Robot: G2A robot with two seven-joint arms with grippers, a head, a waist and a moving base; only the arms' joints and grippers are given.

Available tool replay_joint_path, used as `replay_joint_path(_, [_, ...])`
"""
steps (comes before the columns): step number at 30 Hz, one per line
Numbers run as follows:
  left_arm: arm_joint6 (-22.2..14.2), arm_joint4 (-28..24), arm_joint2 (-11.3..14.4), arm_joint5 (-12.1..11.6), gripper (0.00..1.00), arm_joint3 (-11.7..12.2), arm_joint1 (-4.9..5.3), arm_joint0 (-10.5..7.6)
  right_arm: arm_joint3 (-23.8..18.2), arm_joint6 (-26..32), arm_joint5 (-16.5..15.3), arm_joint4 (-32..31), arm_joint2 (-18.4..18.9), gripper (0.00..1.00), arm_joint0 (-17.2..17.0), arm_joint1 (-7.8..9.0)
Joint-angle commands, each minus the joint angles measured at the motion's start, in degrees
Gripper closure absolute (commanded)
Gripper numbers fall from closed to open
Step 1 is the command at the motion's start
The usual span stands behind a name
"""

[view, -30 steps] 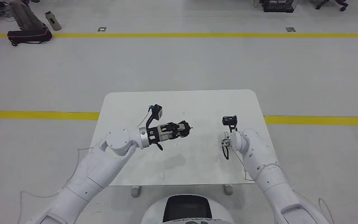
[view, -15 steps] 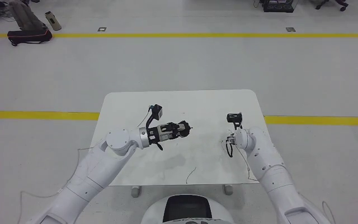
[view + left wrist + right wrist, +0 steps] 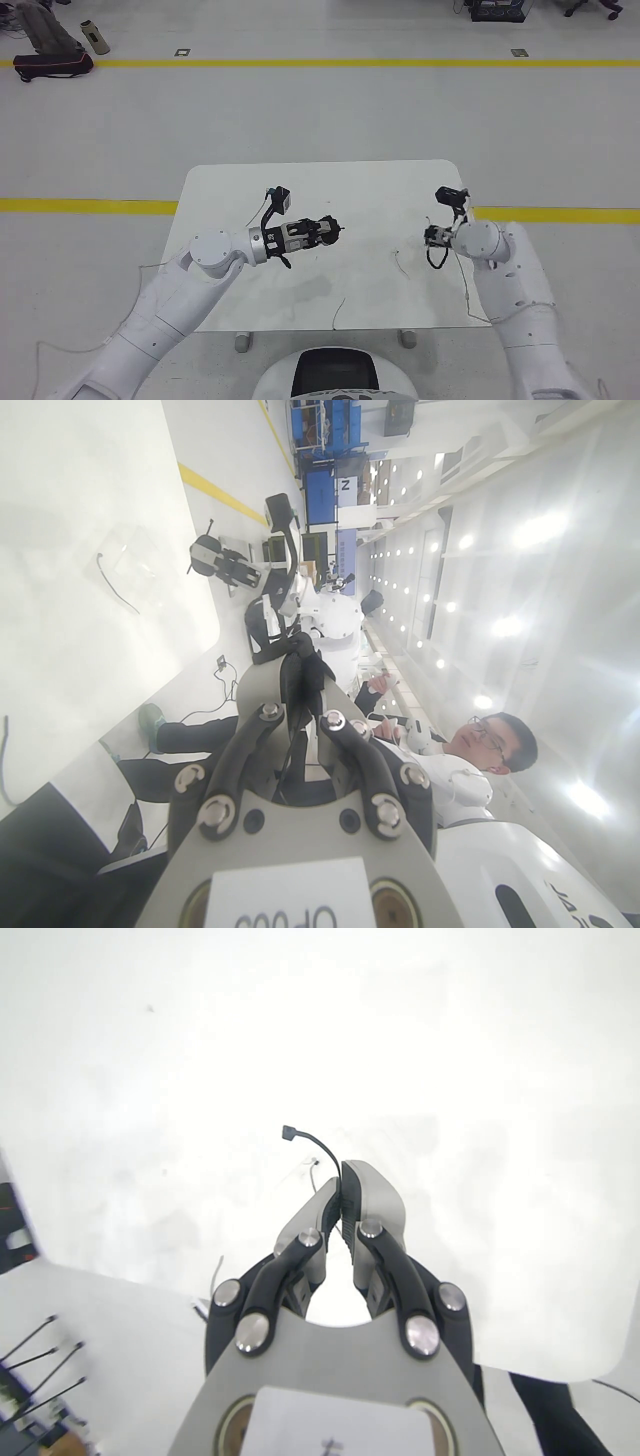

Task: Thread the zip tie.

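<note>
My right gripper (image 3: 341, 1184) is shut on a black zip tie (image 3: 320, 1145), whose square head curls out past the fingertips above the white table (image 3: 300, 180). In the top view this gripper (image 3: 428, 239) hangs over the table's right side. The left wrist view shows the same right gripper (image 3: 207, 556) far off with the tie (image 3: 210, 527) sticking out of it. My left gripper (image 3: 332, 228) hovers over the table's middle, pointing at the right one, fingers pressed together (image 3: 300, 672). A tiny dark tip pokes from them; I cannot tell what it is.
Two loose thin ties lie on the table, one between the grippers (image 3: 400, 262) and one by the front edge (image 3: 340, 308). Several black zip ties (image 3: 35, 1353) lie beyond a table edge in the right wrist view. A person sits behind the robot.
My right gripper has risen off the table and drawn back to the right with the black zip tie. A thin tie now lies near the front edge. The left arm has kept still.
</note>
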Motion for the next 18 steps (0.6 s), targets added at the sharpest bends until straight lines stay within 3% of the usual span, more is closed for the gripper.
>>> replay_joint_path(1, [0.0,0.0,0.0,0.0,1.0,0.0,0.0,0.0,0.82,0.25,-2.92,7.0,2.46,1.0,-0.11,0.17])
replay_joint_path(4, [0.0,0.0,0.0,0.0,1.0,0.0,0.0,0.0,2.85,1.85,-6.72,14.65,4.12,1.0,0.52,0.35])
replay_joint_path(13, [0.0,0.0,0.0,0.0,1.0,0.0,0.0,0.0,2.85,1.85,-6.72,14.65,4.12,1.0,0.52,0.35])
replay_joint_path(18, [0.0,0.0,0.0,0.0,1.0,0.0,0.0,0.0,1.49,-1.38,-10.11,29.46,8.5,1.0,-1.58,0.42])
